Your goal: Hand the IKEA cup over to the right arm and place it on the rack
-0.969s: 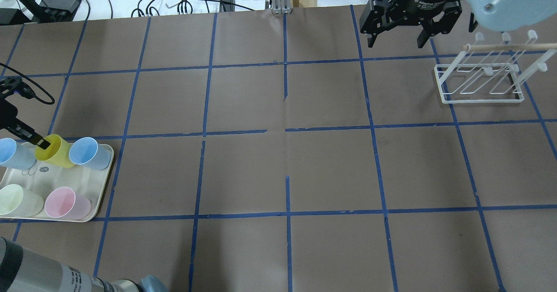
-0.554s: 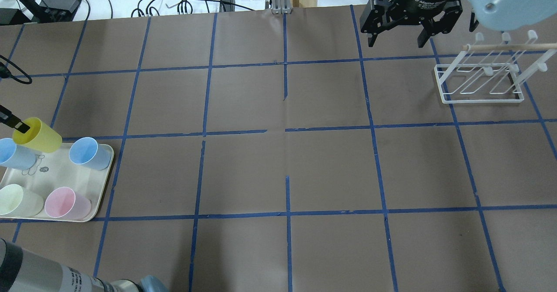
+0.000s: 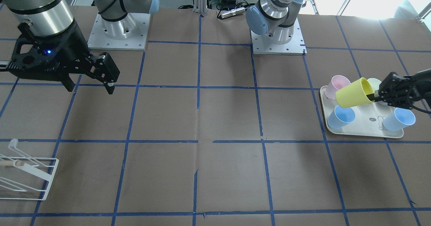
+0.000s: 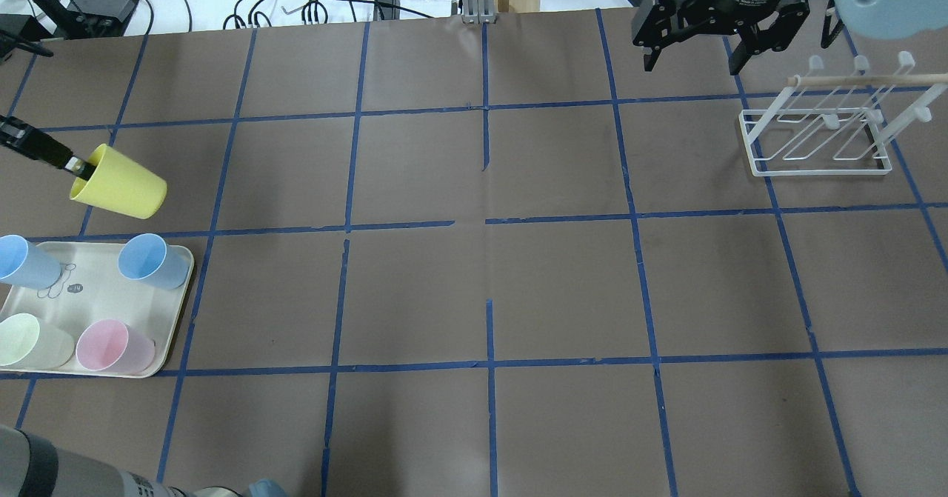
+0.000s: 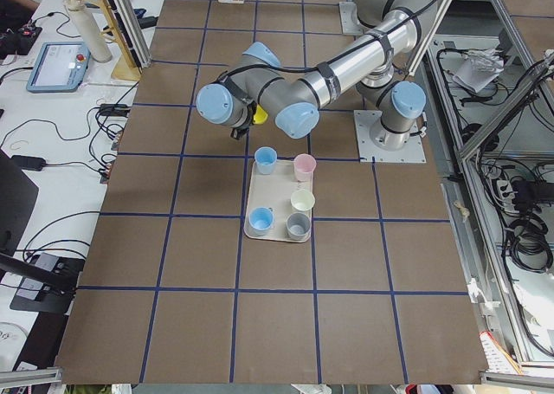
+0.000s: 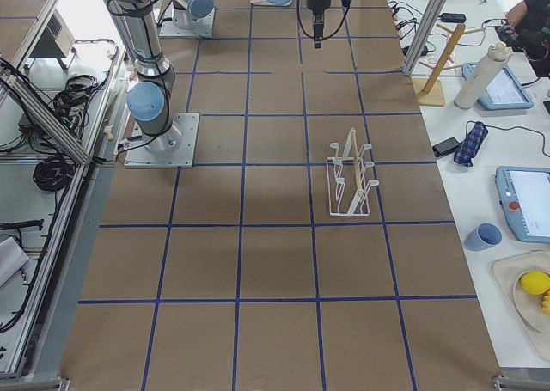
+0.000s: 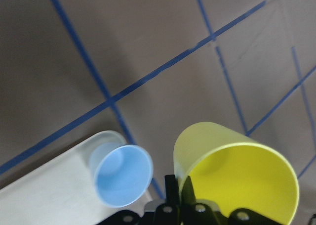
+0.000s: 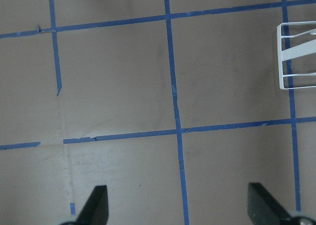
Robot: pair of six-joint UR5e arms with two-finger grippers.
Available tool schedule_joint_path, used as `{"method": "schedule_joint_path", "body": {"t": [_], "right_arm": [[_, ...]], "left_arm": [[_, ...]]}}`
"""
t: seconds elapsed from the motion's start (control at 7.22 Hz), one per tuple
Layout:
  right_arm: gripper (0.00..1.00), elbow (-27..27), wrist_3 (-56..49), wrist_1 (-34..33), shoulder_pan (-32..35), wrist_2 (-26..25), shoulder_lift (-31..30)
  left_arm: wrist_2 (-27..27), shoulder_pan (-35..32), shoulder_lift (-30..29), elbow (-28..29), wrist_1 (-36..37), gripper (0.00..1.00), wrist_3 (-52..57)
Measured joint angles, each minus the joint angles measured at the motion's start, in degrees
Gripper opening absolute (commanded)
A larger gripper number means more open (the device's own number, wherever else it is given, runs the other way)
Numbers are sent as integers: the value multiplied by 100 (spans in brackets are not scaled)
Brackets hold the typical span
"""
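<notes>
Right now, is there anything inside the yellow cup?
Only one finger of the left gripper, clamped on the rim of the yellow cup. The wrist view shows bare yellow wall; the cup's bottom cannot be made out.

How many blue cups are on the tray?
2. The first blue cup stands at the far right corner of the tray in the overhead view. The second blue cup stands at its far left corner. No other blue one shows.

brown table (image 4: 563,289), blue tape grid (image 4: 555,219), white bench (image 4: 207,1)
</notes>
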Motion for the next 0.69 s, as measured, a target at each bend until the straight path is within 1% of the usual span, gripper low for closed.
{"method": "schedule_joint_path", "body": {"t": [0.14,0.28,0.55,0.69], "right_arm": [[100,-10,-2,159,-182,182,-73],[100,-23,-14,426,-451,432,-187],[100,-32,-46,1055,-1131,1224,-396],[100,-31,-49,1576,-1388,1685,-493]], "left_arm": [[-777,-289,76,-50,-586,0,-241],[-1361,-654,97,-86,-934,0,-499],[-2487,-1520,154,-136,-1155,0,-1290],[-3025,-1951,221,-210,-1224,0,-1663]]}}
